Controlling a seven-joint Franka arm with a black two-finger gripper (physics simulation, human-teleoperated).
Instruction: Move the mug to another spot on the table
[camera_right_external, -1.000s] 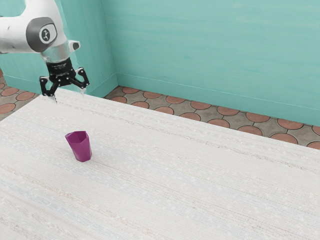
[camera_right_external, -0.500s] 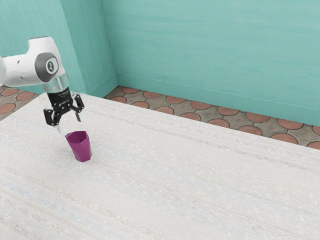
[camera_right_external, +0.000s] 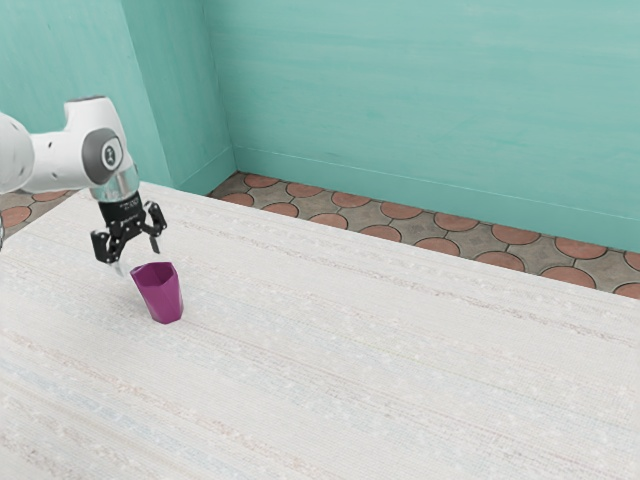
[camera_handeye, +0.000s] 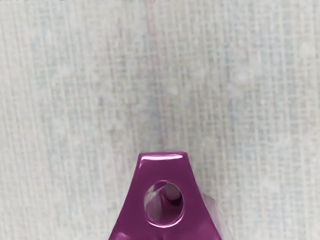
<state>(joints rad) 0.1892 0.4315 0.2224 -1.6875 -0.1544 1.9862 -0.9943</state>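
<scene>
One relation settles our coming move: the mug lies below our pincer and slightly toward the exterior view's right of it. The purple mug stands upright on the table, near the exterior view's left, its long axis vertical and its body tapering toward the base. Our pincer hangs just above the rim without touching it, fingers spread apart with nothing between them. In the wrist view the mug sits close under our hand, and what we take for its handle, a loop with a round hole, points away from the body over bare table. We judge that a short shift toward the exterior view's right would center us, followed by a straight descent along the mug's axis. The fingers could then straddle one wall of the rim. If we come down off center, a fingertip may strike the rim and tip the mug.
</scene>
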